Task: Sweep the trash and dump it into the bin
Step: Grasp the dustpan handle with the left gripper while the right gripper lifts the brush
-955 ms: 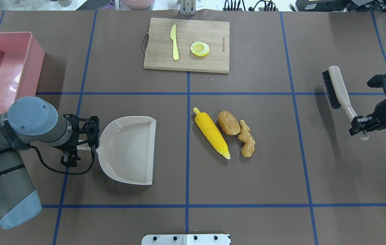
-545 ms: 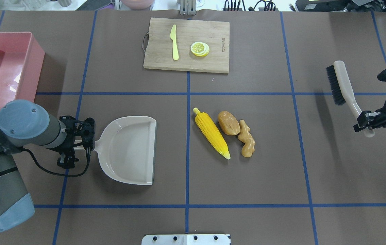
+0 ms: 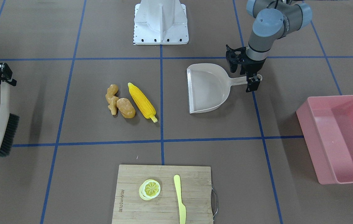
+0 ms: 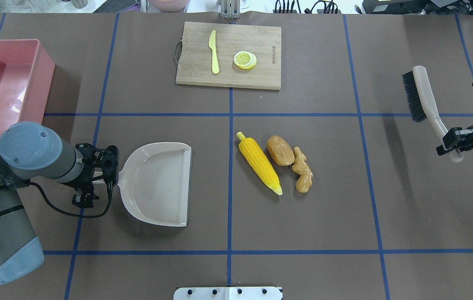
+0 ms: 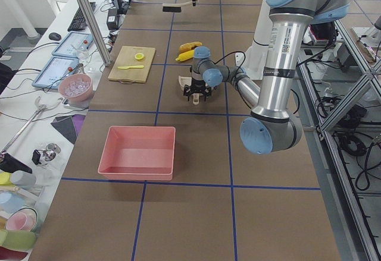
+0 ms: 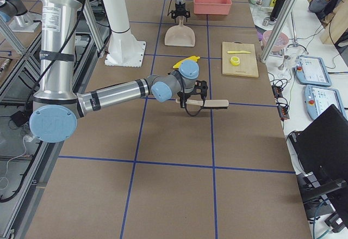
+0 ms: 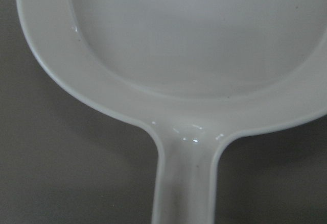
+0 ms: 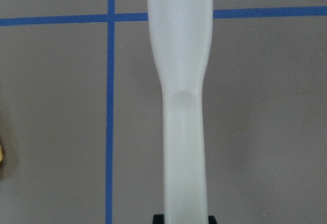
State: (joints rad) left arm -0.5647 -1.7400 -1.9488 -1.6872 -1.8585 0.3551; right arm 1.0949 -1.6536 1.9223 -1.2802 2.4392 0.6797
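Observation:
The trash lies mid-table in a row: a yellow corn cob (image 4: 259, 163) (image 3: 141, 101), a brown potato (image 4: 280, 150) (image 3: 126, 108) and a tan ginger root (image 4: 303, 171) (image 3: 112, 98). The pink bin (image 4: 40, 79) (image 3: 308, 146) stands at the table's far left. A beige dustpan (image 4: 157, 183) (image 3: 207, 90) (image 7: 179, 40) lies flat with its mouth toward the trash. My left gripper (image 4: 107, 176) (image 3: 251, 81) points down over its handle, open. Well right of the trash, my right gripper (image 4: 449, 148) (image 3: 3, 79) is shut on the handle of a black-bristled brush (image 4: 421, 93) (image 3: 2, 124), held above the table.
A wooden cutting board (image 4: 228, 54) at the back centre carries a pale yellow knife (image 4: 213, 52) and lemon slices (image 4: 245, 59). The robot's white base plate (image 3: 160, 25) sits at the near edge. Bare brown table lies between the trash and the brush.
My right gripper has lifted the brush higher. The left arm has barely moved, staying over the dustpan handle. Dustpan and trash have not moved.

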